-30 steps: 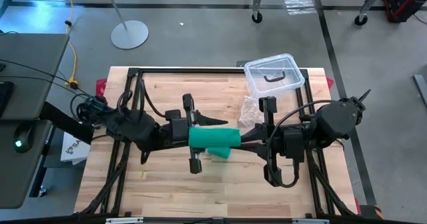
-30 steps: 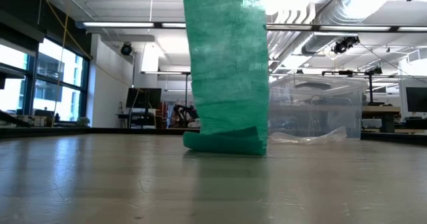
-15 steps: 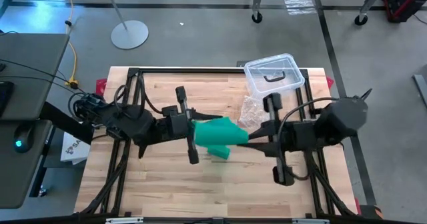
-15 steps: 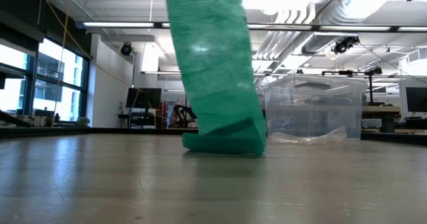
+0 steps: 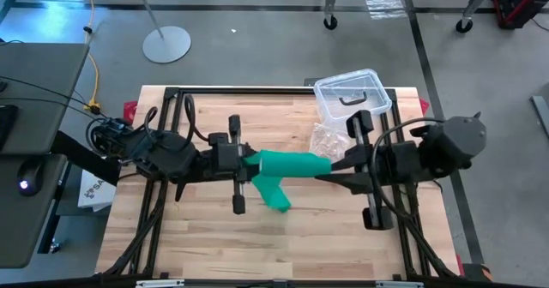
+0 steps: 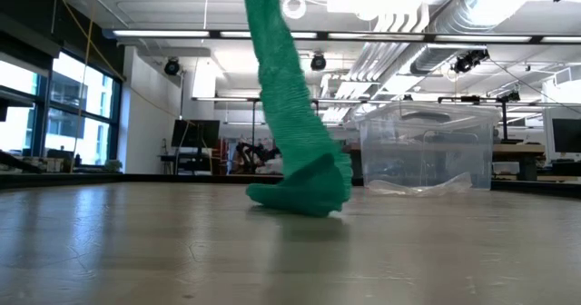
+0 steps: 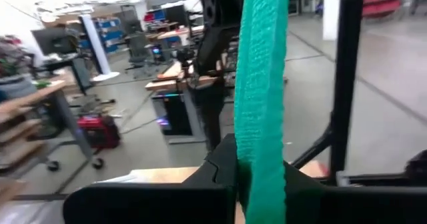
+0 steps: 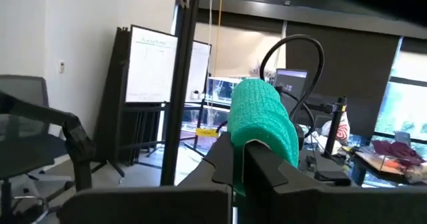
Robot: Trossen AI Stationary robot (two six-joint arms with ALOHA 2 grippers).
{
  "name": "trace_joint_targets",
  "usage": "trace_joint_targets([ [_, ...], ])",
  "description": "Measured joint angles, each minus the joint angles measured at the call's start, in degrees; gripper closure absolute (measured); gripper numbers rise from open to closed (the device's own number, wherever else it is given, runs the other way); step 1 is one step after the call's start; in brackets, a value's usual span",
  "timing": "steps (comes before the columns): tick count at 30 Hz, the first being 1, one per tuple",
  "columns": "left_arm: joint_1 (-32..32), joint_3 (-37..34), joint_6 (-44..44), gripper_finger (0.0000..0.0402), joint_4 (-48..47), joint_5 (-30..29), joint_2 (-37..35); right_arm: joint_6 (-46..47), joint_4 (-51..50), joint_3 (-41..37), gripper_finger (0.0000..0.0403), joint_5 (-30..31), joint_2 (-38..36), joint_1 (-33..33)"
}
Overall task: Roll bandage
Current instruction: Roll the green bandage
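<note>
The green bandage (image 5: 292, 165) is stretched level between my two grippers, high above the table's middle. Its rolled end (image 8: 263, 117) sits at my right gripper (image 5: 324, 172), which is shut on it. My left gripper (image 5: 250, 162) is shut on the flat strip (image 7: 260, 84). From there a twisted length hangs down, and its folded lower end (image 6: 304, 196) lies on the wooden table (image 5: 206, 237). My left gripper pinches the flat strip (image 7: 263, 164) between its two fingers, coming level from the table's left, with the fingers lying across the strip. From the hold the strip runs on to the roll, and the rest hangs to the table. My right gripper holds the rolled end (image 8: 267, 141) between its two fingers, coming about level from the table's right. The roll is lifted clear of the table and pokes out beyond the fingertips.
A clear plastic box (image 5: 352, 95) with a black handle stands at the table's far right, also seen in the low view as the box (image 6: 427, 151). A crinkly clear bag (image 5: 322, 142) lies just in front of it. Bare wood lies near the front edge.
My right gripper has drawn toward the table's right edge and rolled about its own axis, carrying the rolled end with it. The span between the grippers has grown longer. The hanging strip has twisted narrower and now slants, while its lower end stays on the table.
</note>
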Motion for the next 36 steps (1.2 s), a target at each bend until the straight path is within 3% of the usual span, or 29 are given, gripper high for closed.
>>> trace_joint_targets([
  [5,0.02,0.02,0.46,0.0381,0.46,3.11,0.42,-4.15,-0.15,0.0,0.0401,1.48,0.35,-0.46],
  [13,0.02,0.02,-1.9,0.0291,0.48,5.87,0.42,-8.57,-1.48,0.0,0.0401,3.05,0.33,-0.46],
  [18,-0.48,0.02,-2.51,0.0255,-2.69,5.74,-0.79,-15.71,-5.0,0.0,0.0401,4.75,0.33,-0.31],
  [26,-2.8,0.02,-11.11,0.0246,-15.69,5.62,-6.24,-28.45,-10.63,0.0,0.0401,6.74,0.35,1.03],
  [29,-3.99,0.02,-16.23,0.0246,-19.17,4.57,-7.87,-31.86,-12.49,0.0,0.0401,10.47,0.35,1.54],
  [36,-4.62,0.02,-23.75,0.0246,-9.68,4.23,-8.48,-39.29,-14.64,0.0,0.0401,13.95,0.35,2.07],
])
